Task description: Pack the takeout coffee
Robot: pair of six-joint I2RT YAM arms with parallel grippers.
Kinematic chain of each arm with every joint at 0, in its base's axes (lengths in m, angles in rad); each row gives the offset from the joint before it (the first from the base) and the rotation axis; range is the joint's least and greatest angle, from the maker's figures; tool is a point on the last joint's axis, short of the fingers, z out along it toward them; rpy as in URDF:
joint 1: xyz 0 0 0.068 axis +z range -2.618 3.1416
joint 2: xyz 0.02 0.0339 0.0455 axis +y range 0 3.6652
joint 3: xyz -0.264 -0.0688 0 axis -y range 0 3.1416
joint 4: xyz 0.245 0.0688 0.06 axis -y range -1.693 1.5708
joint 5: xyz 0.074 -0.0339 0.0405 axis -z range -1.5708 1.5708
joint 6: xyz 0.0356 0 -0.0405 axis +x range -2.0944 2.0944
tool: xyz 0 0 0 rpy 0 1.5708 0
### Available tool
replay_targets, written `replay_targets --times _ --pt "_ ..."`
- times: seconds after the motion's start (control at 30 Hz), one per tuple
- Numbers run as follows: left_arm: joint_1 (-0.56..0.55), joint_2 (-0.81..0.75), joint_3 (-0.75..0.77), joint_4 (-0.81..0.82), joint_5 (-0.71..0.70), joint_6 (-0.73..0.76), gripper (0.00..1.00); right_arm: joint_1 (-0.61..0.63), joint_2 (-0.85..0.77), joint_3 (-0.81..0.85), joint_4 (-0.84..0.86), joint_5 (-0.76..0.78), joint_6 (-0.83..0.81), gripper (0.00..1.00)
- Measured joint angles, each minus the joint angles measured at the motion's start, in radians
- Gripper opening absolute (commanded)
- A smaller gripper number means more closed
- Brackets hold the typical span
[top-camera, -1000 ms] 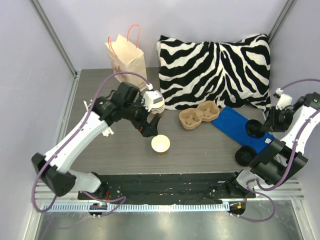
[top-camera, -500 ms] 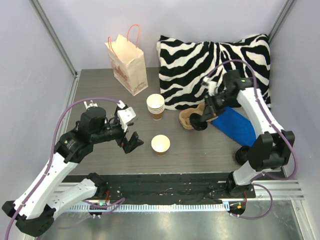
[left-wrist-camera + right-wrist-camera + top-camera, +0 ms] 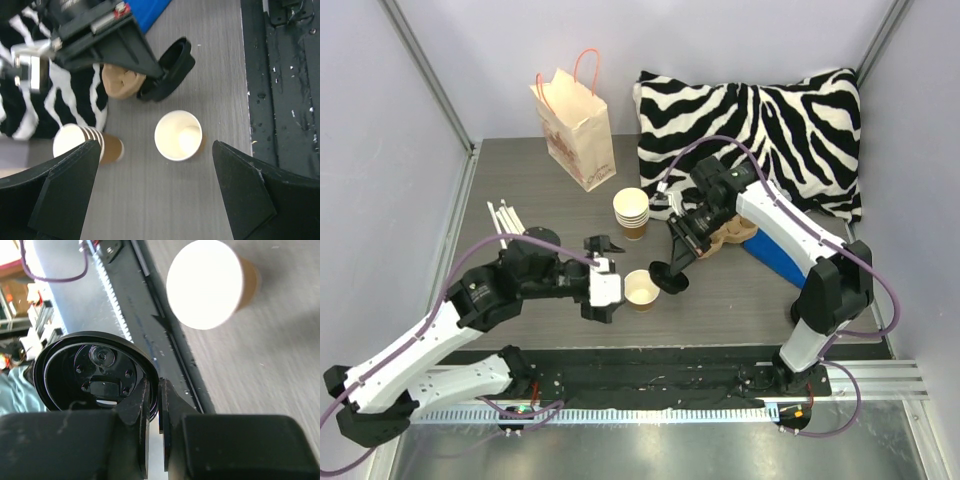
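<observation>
**Lid Held Beside Open Coffee Cup**

Seen from overhead, the takeout coffee cup (image 3: 642, 289) stands upright and uncovered on the grey table (image 3: 740, 300), just below and left of the frame's centre, its cream inside showing. The right gripper (image 3: 676, 264) reaches down from the upper right, its jaws drawn narrow and pinching the rim of the black lid (image 3: 670, 281). The lid hangs tilted on edge, just to the right of the cup's mouth and not seated on it. The right wrist camera shows the fingers (image 3: 137, 402) clamped on the lid's rim, the lid's underside facing the lens, with the open cup at the top of that frame.

The left gripper (image 3: 603, 278) hovers just left of the cup with its jaws spread wide and holding nothing. From its wrist camera, the cup sits between and beyond the two dark fingers (image 3: 65, 195).

A stack of lidless cups (image 3: 631, 212) stands just above the coffee cup. A brown pulp cup carrier (image 3: 730, 232) lies behind the right arm, beside a blue cloth (image 3: 790, 255). A paper bag (image 3: 575, 120) with pink handles stands at upper left, and a zebra-print pillow (image 3: 760, 130) fills the upper right.
</observation>
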Motion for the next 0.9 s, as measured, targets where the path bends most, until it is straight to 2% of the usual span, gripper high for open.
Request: replay_targets --times 0.27,0.43,0.47,0.53,0.57,0.7,0.8,0.87,0.9 --pt "-0.18 0.099 -0.011 0.048 -0.06 0.096 0.86 0.067 0.018 0.012 -0.037 -0.06 -0.006 0.01" --pt "-0.221 0.171 -0.011 0.058 -0.095 0.101 0.71 0.102 0.046 0.032 -0.074 -0.103 -0.03 0.01" --pt "-0.225 0.179 -0.011 0.063 -0.101 0.102 0.64 0.111 0.048 0.032 -0.08 -0.109 -0.034 0.01" --pt "-0.228 0.189 -0.011 0.07 -0.111 0.102 0.56 0.129 0.055 0.032 -0.088 -0.121 -0.04 0.01" --pt "-0.228 0.192 -0.011 0.074 -0.118 0.104 0.47 0.135 0.059 0.032 -0.091 -0.126 -0.042 0.01" --pt "-0.228 0.195 -0.011 0.081 -0.126 0.099 0.22 0.149 0.069 0.032 -0.094 -0.138 -0.048 0.02" --pt "-0.235 0.195 -0.014 0.082 -0.133 0.094 0.07 0.147 0.07 0.034 -0.103 -0.143 -0.056 0.17" --pt "-0.234 0.195 -0.015 0.082 -0.14 0.07 0.0 0.147 0.073 0.041 -0.106 -0.138 -0.06 0.3" --pt "-0.234 0.195 -0.015 0.084 -0.146 0.055 0.0 0.148 0.076 0.049 -0.106 -0.132 -0.059 0.36"
